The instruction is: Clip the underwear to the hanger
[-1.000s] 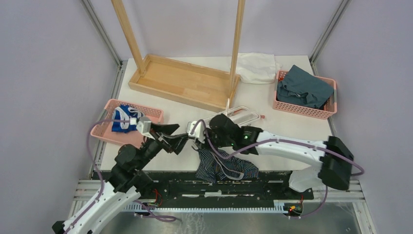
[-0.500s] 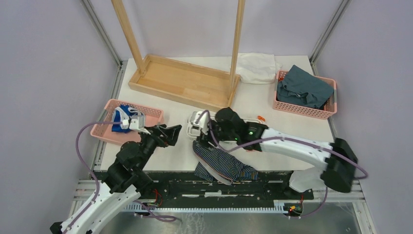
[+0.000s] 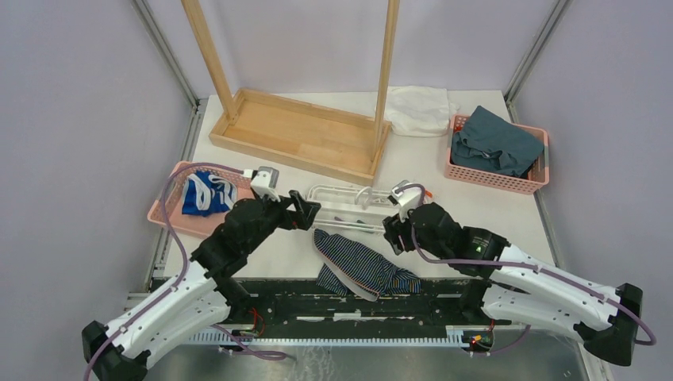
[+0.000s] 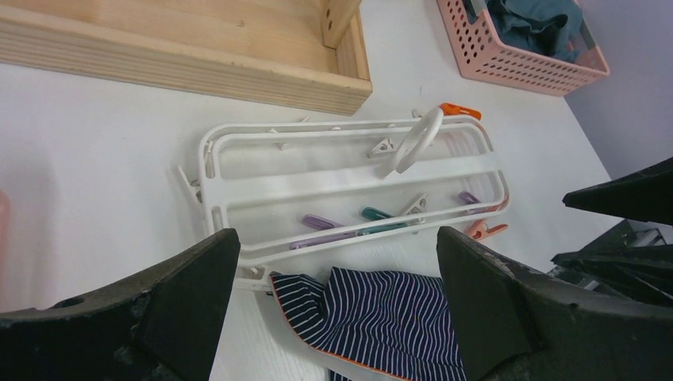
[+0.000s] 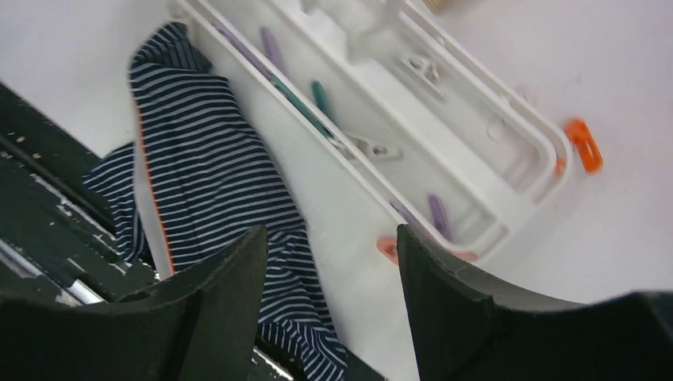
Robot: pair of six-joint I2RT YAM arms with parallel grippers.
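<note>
The hanger (image 3: 361, 202) is a white frame that lies flat on the table with its hook (image 4: 417, 139) up and several coloured clips inside. The underwear (image 3: 359, 266), navy with pinstripes and orange trim, lies crumpled just in front of it and hangs over the table's front edge. One corner of the underwear (image 4: 305, 298) meets the hanger's (image 4: 349, 182) near left corner; I cannot tell if a clip holds it. My left gripper (image 3: 306, 213) hovers open at the hanger's left end, empty (image 4: 335, 235). Right of the underwear (image 5: 206, 175), my right gripper (image 3: 394, 230) is open and empty (image 5: 329, 230).
The tall wooden rack's tray base (image 3: 298, 135) stands behind the hanger. A pink basket (image 3: 171, 208) at the left holds a blue-and-white garment, and one at the back right (image 3: 476, 176) holds teal cloth. A white cloth (image 3: 421, 109) lies at the back. An orange clip (image 5: 583, 144) is at the hanger's far end.
My right gripper opened, let go and drew back to the right. The underwear dropped crumpled at the table's edge. My left gripper swung back, then came forward to the hanger's left end.
</note>
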